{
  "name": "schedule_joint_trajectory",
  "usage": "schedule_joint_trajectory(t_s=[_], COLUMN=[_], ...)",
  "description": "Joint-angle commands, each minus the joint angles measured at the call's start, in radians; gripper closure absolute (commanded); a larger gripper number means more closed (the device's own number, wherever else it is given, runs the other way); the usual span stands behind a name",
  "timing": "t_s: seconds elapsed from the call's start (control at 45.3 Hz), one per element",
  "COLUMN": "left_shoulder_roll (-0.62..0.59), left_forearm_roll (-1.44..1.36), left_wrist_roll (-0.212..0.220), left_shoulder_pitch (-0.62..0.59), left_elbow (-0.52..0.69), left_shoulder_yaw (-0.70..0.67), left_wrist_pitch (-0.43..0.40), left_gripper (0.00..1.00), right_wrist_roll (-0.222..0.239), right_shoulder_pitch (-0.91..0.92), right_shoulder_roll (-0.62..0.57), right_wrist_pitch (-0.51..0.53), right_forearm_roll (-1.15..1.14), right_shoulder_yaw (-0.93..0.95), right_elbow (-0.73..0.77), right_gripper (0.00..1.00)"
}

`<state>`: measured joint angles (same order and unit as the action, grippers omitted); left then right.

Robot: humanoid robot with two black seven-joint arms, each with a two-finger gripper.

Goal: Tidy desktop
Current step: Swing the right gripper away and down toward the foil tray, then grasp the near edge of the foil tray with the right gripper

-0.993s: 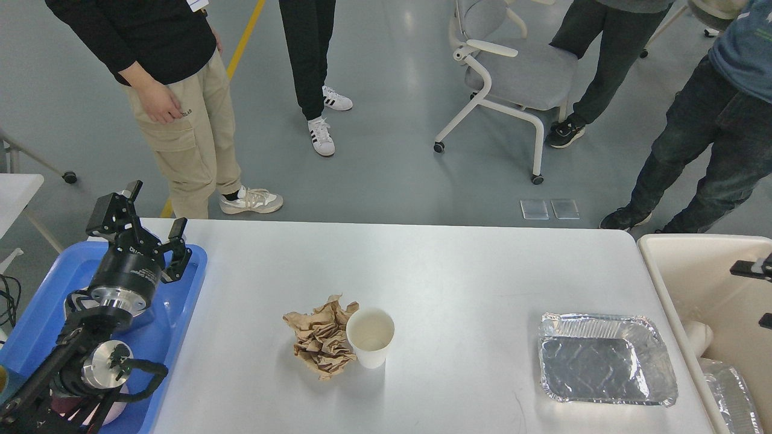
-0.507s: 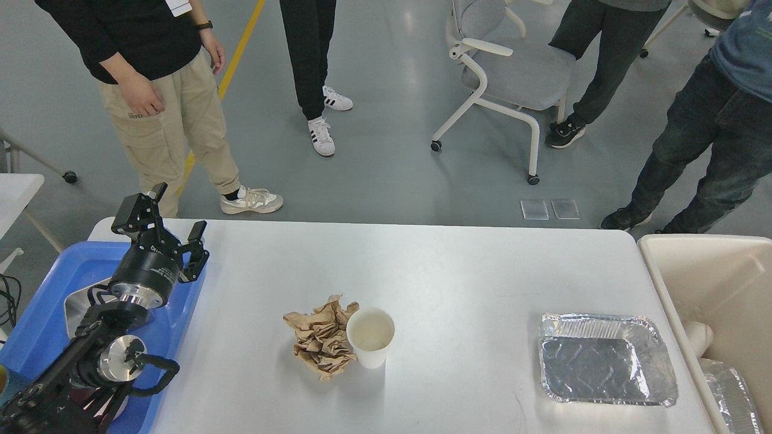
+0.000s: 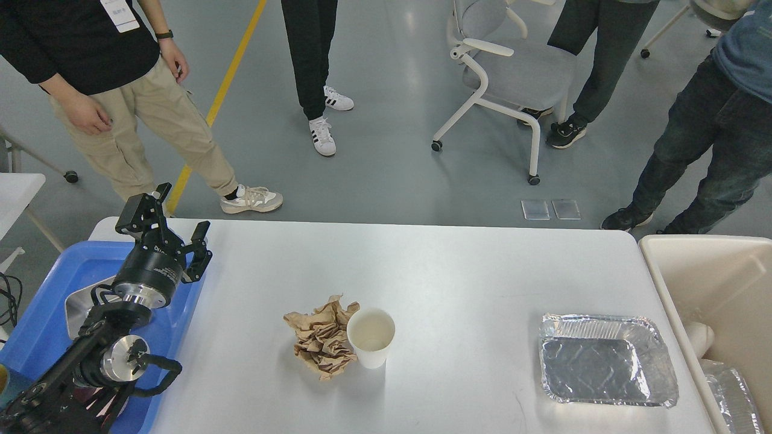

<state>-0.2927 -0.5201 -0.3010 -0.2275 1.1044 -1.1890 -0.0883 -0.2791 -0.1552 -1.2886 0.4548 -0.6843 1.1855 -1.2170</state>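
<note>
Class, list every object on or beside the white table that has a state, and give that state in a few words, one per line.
left gripper: open, holding nothing, above the blue tray's far edge
paper cup: upright, looks empty
brown paper: crumpled, touching the cup
foil tray: right way up, empty
blue tray: holds a metal dish and other items
cream bin: open, items inside

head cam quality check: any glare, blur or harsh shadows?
Head view: sharp overall, no motion blur on the left gripper; soft overhead light, with only a faint shadow under the paper cup; mild sheen on the desktop; bright specular glints on the foil tray; streaky reflections on the floor.
</note>
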Motion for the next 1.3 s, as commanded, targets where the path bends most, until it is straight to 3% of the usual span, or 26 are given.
schedule_joint_trajectory(t_s=[0.0, 0.11, 0.375, 0.574, 0.816, 1.28], left_shoulder_roll=[-0.005, -0.013, -0.020, -0.025, -0.028, -0.045], left_forearm_roll=[0.000, -0.001, -0.001, -0.001, -0.001, -0.001], left_wrist_roll=[-0.004, -0.006, -0.009, -0.020, -0.024, -0.052], left_shoulder_pitch=[0.005, 0.022, 0.053, 0.062, 0.070, 0.096], left_elbow=[0.000, 0.000, 0.002, 0.002, 0.002, 0.002], left_shoulder_yaw=[-0.003, -0.015, -0.024, -0.032, -0.038, -0.040], left_wrist_pitch=[-0.002, -0.002, -0.002, -0.002, -0.007, -0.008], left_gripper=[0.03, 0.03, 0.03, 0.03, 0.03, 0.03], right_wrist_roll=[-0.080, -0.089, -0.089, -0.106, -0.118, -0.138], right_shoulder_pitch=[0.040, 0.080, 0.077, 0.121, 0.236, 0.256], right_shoulder_roll=[0.067, 0.144, 0.192, 0.215, 0.269, 0.365], right_wrist_pitch=[0.004, 0.001, 0.004, 0.010, 0.002, 0.002], right_forearm_roll=[-0.217, -0.340, -0.359, -0.373, -0.462, -0.465], right_shoulder_yaw=[-0.066, -0.069, -0.078, -0.234, -0.386, -0.402], right_elbow=[0.031, 0.050, 0.050, 0.059, 0.158, 0.310], right_gripper=[0.00, 0.00, 0.00, 0.00, 0.00, 0.00])
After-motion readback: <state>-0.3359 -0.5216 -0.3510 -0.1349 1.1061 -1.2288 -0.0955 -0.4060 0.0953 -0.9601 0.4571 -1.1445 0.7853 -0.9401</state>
